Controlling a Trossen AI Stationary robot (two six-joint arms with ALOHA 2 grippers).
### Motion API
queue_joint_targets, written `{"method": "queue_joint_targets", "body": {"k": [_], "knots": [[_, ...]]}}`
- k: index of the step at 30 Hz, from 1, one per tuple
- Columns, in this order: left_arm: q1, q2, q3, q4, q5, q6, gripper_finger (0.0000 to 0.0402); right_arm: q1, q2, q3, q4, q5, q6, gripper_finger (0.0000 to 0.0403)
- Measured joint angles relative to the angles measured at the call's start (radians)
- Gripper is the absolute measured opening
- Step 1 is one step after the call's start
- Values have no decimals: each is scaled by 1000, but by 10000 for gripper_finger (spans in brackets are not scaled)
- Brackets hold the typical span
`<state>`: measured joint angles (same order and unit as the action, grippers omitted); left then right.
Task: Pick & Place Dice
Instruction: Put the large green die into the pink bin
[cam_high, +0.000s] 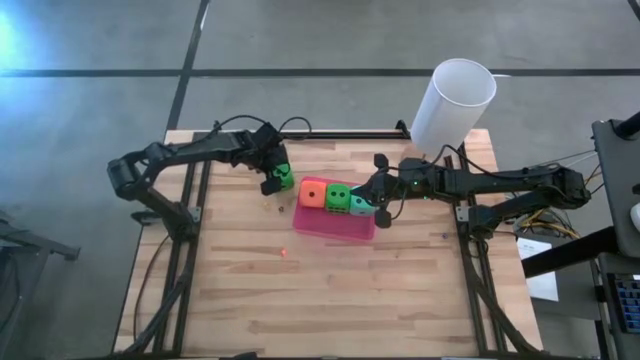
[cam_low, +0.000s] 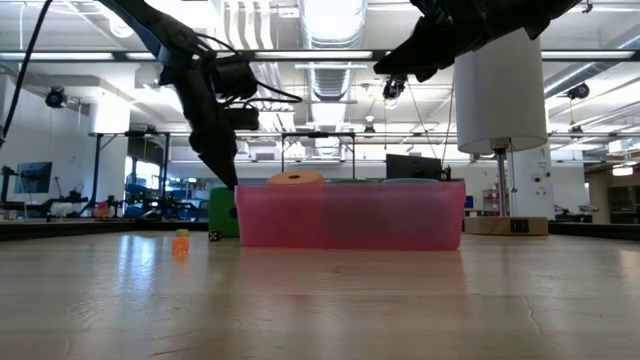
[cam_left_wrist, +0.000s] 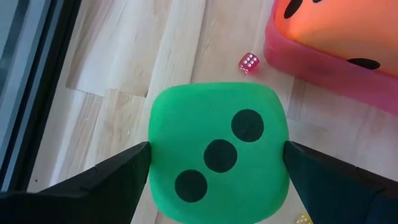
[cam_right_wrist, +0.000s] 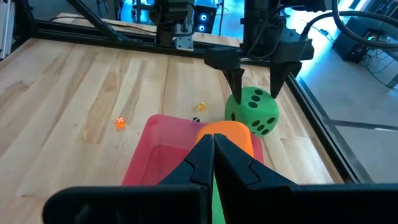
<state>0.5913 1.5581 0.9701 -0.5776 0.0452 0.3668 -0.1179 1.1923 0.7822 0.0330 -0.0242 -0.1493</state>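
Wooden table (cam_high: 250, 290), pink tray (cam_high: 330, 228) near centre; orange die (cam_high: 312, 193), green die (cam_high: 338, 197) and teal die (cam_high: 361, 206) sit in a row in it. The second green die (cam_left_wrist: 219, 152) rests on the table at the tray's 10 o'clock, just beside the orange one. Left gripper (cam_high: 274, 180) straddles it, fingers spread, flanking both sides. Close squarely on the side faces before you lift; the cube looks soft, so squeeze gently. Right gripper (cam_right_wrist: 210, 163) hovers over the tray's 3 o'clock end, fingers pressed together, empty.
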Motion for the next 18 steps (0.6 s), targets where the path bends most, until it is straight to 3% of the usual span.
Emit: {"method": "queue_joint_targets", "body": {"k": [18], "knots": [[1,2,-42,66,-18,-16,381,0,0,0,0,0,0,8]]}}
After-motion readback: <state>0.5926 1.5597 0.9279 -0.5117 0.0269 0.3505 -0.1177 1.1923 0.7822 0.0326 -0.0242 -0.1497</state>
